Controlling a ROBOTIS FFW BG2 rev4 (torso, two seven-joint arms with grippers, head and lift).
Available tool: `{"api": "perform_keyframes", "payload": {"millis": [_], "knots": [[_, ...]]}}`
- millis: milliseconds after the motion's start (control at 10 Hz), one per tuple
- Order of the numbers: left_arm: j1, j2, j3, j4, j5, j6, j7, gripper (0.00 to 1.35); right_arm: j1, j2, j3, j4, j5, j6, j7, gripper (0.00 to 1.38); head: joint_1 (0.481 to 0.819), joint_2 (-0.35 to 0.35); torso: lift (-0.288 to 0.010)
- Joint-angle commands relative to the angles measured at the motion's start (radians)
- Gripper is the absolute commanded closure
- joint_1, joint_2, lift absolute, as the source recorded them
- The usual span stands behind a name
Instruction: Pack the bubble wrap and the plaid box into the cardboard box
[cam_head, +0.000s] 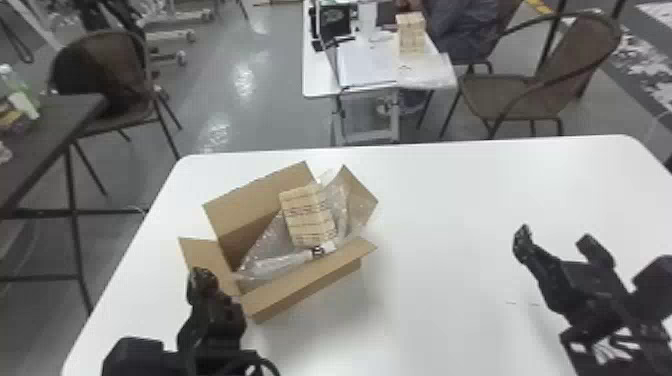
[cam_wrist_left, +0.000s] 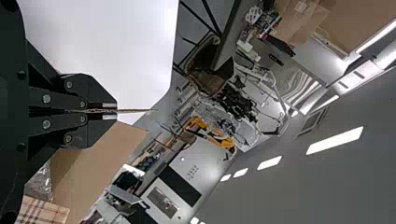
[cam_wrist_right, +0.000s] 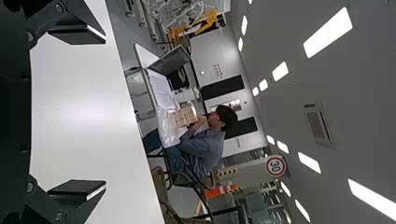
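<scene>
The plaid box (cam_head: 307, 215) is in the cardboard box (cam_head: 305, 291), on the left part of the white tabletop (cam_head: 475, 210). It sits tilted on the bubble wrap (cam_head: 274, 245), which lies in there too and pokes up beside it, near the far flap on the right. So both things are in, and I think the packing is almost done. What may be left is to push the plaid box down flat and tuck in the wrap, so nothing sticks out. The flaps are all open. The left hand (cam_wrist_left: 111, 111) is at the near left corner of the cardboard box, with its fingers pinched together on a thin flap (cam_head: 199, 251). That may help keep it from sliding. The right hand (cam_head: 555, 243) is over the right side, well apart from the cardboard box, with its fingers wide apart and nothing in them.
</scene>
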Motion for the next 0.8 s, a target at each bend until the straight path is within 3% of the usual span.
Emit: {"api": "perform_keyframes", "payload": {"millis": [0, 300, 500, 700], "knots": [[-0.001, 0.002, -0.004, 0.001, 0.009, -0.007, 0.000, 1.21, 0.066, 0.002, -0.010, 0.006, 0.022, -0.089, -0.034, 0.19, 0.695, 0.128, -0.102], [-0.024, -0.026, 0.014, 0.034, 0.038, -0.060, 0.000, 1.21, 0.108, 0.002, -0.022, 0.000, 0.037, -0.091, -0.054, 0.19, 0.695, 0.102, -0.102], [-0.041, -0.028, 0.019, 0.063, 0.065, -0.114, 0.002, 1.21, 0.109, 0.006, -0.021, 0.006, 0.054, -0.092, -0.054, 0.19, 0.695, 0.122, -0.102], [-0.068, -0.061, 0.028, 0.092, 0.054, -0.185, 0.020, 1.21, 0.112, 0.014, -0.019, 0.014, 0.060, -0.092, -0.053, 0.19, 0.695, 0.139, -0.102]]}}
